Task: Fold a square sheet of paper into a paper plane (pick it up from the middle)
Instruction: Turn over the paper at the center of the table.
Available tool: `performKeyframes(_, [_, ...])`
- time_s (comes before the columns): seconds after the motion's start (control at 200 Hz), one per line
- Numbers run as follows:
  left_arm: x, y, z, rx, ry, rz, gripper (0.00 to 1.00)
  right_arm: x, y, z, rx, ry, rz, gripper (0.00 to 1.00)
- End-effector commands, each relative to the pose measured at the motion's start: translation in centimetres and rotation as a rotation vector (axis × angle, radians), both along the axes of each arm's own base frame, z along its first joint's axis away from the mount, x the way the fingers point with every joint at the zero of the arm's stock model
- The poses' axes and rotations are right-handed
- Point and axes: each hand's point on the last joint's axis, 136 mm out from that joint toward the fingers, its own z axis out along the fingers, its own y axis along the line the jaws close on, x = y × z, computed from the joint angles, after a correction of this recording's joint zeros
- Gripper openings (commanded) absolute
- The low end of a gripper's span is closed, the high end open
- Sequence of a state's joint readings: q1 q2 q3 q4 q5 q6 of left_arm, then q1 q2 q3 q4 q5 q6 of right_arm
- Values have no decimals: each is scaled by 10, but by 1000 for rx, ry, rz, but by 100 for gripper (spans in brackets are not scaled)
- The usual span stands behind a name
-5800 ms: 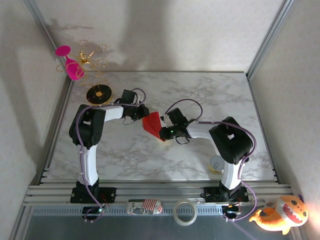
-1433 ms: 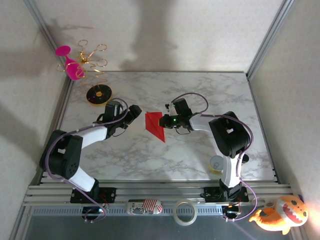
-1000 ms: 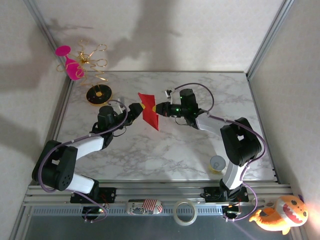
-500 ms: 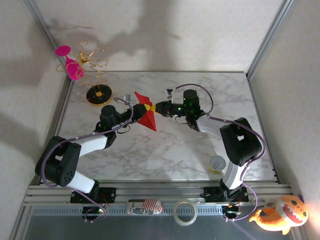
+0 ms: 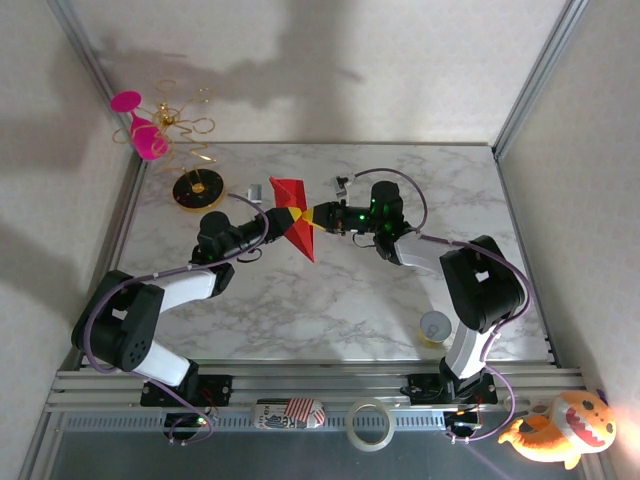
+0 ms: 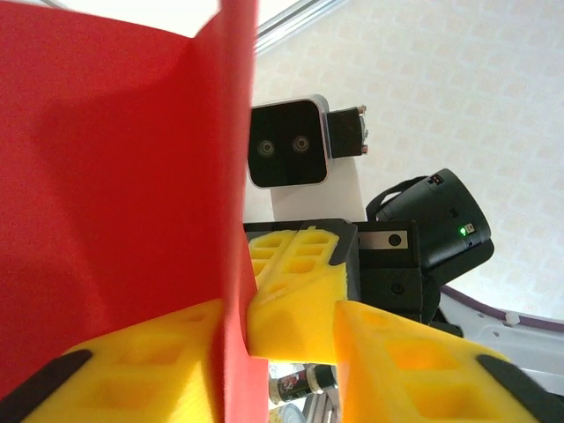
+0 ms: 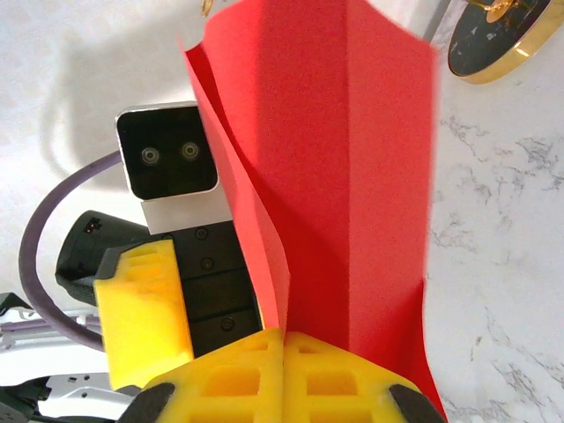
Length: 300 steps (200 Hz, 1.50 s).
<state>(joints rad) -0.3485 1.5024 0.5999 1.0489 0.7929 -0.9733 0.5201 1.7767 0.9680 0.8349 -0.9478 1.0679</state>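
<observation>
Red paper (image 5: 288,191) is up off the surface, above its far half, a little left of the middle. It is creased into a V-shaped fold, one flap pointing toward the far edge and a sharp tip toward the near edge. Not yet a plane.

Right gripper (image 5: 312,216) reaches in from the right side and pinches the paper at the crease. In the right wrist view its yellow pads (image 7: 335,379) meet with the sheet clamped between them, flaps fanning upward. This reads as the anchor hold: it keeps the fold in the air so the other arm can work on it.

Left gripper (image 5: 277,220) faces it from the left, nose to nose. Its jaws are partway apart, straddling the same crease. In the left wrist view one pad (image 6: 132,370) lies against or just beside the red flap. The other stands clear, beyond the right gripper's tips. No firm left-hand grip that I can see; it is likely set up to take over the crease or press it.

Risk, as I judge it: both grippers crowd one small spot, and thin paper could tear or slip if they pull apart.

Black disc (image 5: 197,188) sits near the far left corner, well apart from the work. Pink glass (image 5: 148,143) is beyond that corner, off the surface.
</observation>
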Motion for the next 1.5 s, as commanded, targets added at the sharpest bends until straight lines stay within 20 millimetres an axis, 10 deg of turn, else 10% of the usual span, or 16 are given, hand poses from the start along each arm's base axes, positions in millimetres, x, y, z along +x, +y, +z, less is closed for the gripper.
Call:
performKeyframes(0.0, [-5, -3, 14, -21, -65, -11, 29, -7, -5, 16, 31, -41, 22, 6])
performKeyframes(0.34, [0, -1, 7, -6, -48, 21, 17, -8, -7, 18, 32, -44, 18, 11])
performKeyframes(0.641, [18, 11, -15, 138, 14, 117, 5, 21, -50, 4, -110, -111, -230, 43])
performKeyframes(1.016, [48, 72, -69, 1007, 95, 416, 5, 56, -137, -19, -529, -243, -730, 60])
performKeyframes(1.262, [63, 125, -77, 1475, 153, 684, 8, 51, -155, -19, -566, -280, -800, 64])
performKeyframes(1.497, [66, 133, -99, 1789, 157, 735, 7, 48, -160, -16, -581, -312, -810, 70])
